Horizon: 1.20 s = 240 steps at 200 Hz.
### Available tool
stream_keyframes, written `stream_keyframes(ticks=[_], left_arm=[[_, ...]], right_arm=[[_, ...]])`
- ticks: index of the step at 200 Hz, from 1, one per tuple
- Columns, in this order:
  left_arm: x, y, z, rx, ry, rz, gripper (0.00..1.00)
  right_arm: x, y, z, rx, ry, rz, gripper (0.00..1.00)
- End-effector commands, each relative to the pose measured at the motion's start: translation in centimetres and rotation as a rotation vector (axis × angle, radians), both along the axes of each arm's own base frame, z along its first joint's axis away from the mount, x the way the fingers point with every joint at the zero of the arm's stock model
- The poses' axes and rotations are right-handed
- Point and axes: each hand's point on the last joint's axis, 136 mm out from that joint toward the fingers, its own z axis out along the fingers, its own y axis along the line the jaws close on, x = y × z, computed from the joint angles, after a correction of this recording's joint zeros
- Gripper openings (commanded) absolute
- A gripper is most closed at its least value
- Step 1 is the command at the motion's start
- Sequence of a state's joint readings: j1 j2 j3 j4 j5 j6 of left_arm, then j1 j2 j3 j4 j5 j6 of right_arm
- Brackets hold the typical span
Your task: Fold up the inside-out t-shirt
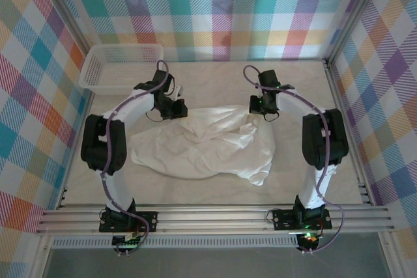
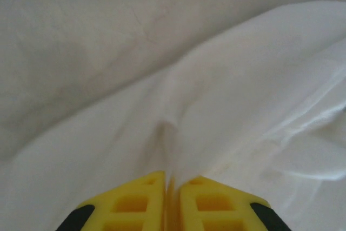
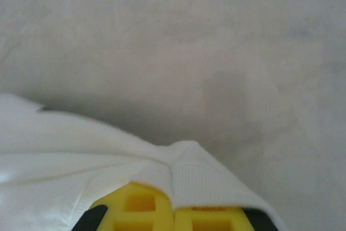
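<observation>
the inside-out t-shirt [image 1: 202,148] lies crumpled in the middle of the counter [image 1: 215,73]. it is a white heap spread wider than it is deep, its thin cloth bunched in soft folds, with one lobe trailing toward the near right. its far edge is taken up at two points, one at the far left and one at the far right.

the left gripper [image 1: 174,110] sits at the left point. in the left wrist view its yellow jaws are pressed together on a narrow ridge of fabric that rises from between them, with the rest of the cloth fanning away over the pale counter.

the right gripper [image 1: 264,110] is at the right point. in the right wrist view its jaws are closed too, clamped on a ribbed, hemmed edge of the shirt that drapes over their tips. bare counter lies beyond.

the two arms curve in from the near edge on either side of the heap. a white mesh basket [image 1: 120,63] stands at the counter's far left corner, just beyond the left arm and apart from the shirt. plaid panels [image 1: 215,11] wall in the counter.
</observation>
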State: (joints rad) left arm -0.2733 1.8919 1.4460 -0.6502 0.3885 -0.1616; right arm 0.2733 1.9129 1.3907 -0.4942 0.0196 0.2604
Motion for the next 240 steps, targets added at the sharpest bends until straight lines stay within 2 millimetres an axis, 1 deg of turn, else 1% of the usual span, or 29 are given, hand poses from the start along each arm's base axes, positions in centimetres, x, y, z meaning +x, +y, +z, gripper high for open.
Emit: stream_keyframes(ticks=[1,12,21,31,39,47,59,68,75,84,90,97,106,112,124,141,150,157,166,187,193,208,219,240], left_arm=[[1.9,0.2,2.0,-0.012,-0.068,-0.01,0.23],[2.2,1.0,3.0,-0.012,-0.094,0.016,0.3],[2.5,1.7,4.2,-0.022,-0.119,0.045,0.32],[2.7,2.5,5.8,-0.045,-0.154,0.079,0.32],[2.8,2.9,7.0,-0.065,-0.183,0.101,0.32],[2.9,3.2,8.0,-0.079,-0.208,0.114,0.32],[2.7,3.1,8.9,-0.096,-0.229,0.111,0.32],[2.6,3.0,9.5,-0.111,-0.239,0.115,0.32],[2.3,3.0,9.7,-0.122,-0.248,0.122,0.32],[2.1,3.1,10.1,-0.134,-0.272,0.135,0.32],[1.9,3.3,10.4,-0.129,-0.29,0.145,0.32],[1.4,3.8,10.6,-0.115,-0.308,0.159,0.32],[0.8,4.4,10.9,-0.088,-0.334,0.173,0.32],[0.3,4.9,11.2,-0.069,-0.35,0.179,0.32],[-0.9,5.7,11.6,-0.035,-0.365,0.182,0.32],[-2.6,6.2,12.2,-0.011,-0.371,0.177,0.32],[-3.4,6.4,12.6,-0.013,-0.379,0.178,0.32],[-4.0,6.6,12.9,-0.011,-0.389,0.184,0.32],[-4.6,7.1,13.2,-0.001,-0.404,0.197,0.33],[-5.7,8.0,13.6,0.032,-0.429,0.22,0.33],[-5.9,8.2,13.8,0.039,-0.436,0.22,0.33],[-6.5,8.5,13.9,0.055,-0.438,0.215,0.33],[-6.7,8.6,13.9,0.063,-0.435,0.213,0.33],[-6.8,8.7,13.8,0.067,-0.436,0.212,0.33]], right_arm=[[1.8,-1.5,0.8,-0.081,-0.031,0.0,0.15],[2.2,-1.5,1.6,-0.087,-0.051,0.006,0.19],[2.6,-1.2,3.0,-0.077,-0.082,0.023,0.24],[2.8,0.1,4.7,-0.045,-0.137,0.079,0.28],[2.8,1.7,6.1,-0.016,-0.196,0.152,0.32],[2.6,3.6,7.4,0.012,-0.253,0.237,0.35],[1.7,7.4,9.3,0.075,-0.323,0.398,0.38],[0.5,10.7,10.4,0.138,-0.37,0.545,0.41],[-0.8,13.3,11.0,0.17,-0.421,0.696,0.42],[-2.4,16.0,11.0,0.182,-0.47,0.862,0.42],[-3.3,17.4,10.7,0.168,-0.503,0.968,0.42],[-4.1,18.7,10.0,0.135,-0.532,1.079,0.4],[-4.8,19.9,9.0,0.1,-0.547,1.196,0.39],[-5.2,20.4,8.2,0.084,-0.537,1.272,0.39],[-5.9,21.3,7.6,0.068,-0.531,1.406,0.38],[-5.6,22.0,7.4,0.04,-0.615,1.533,0.39],[-5.5,22.5,7.3,0.031,-0.681,1.602,0.43],[-5.2,23.0,7.4,0.028,-0.731,1.632,0.46],[-4.9,23.7,7.3,0.051,-0.764,1.663,0.48],[-5.4,24.9,7.0,0.146,-0.767,1.76,0.49],[-5.4,25.1,6.6,0.162,-0.764,1.781,0.54],[-5.0,25.5,6.0,0.161,-0.766,1.81,0.56],[-4.6,25.6,5.1,0.144,-0.754,1.827,0.57],[-4.1,25.0,2.6,0.092,-0.688,1.871,0.61]])
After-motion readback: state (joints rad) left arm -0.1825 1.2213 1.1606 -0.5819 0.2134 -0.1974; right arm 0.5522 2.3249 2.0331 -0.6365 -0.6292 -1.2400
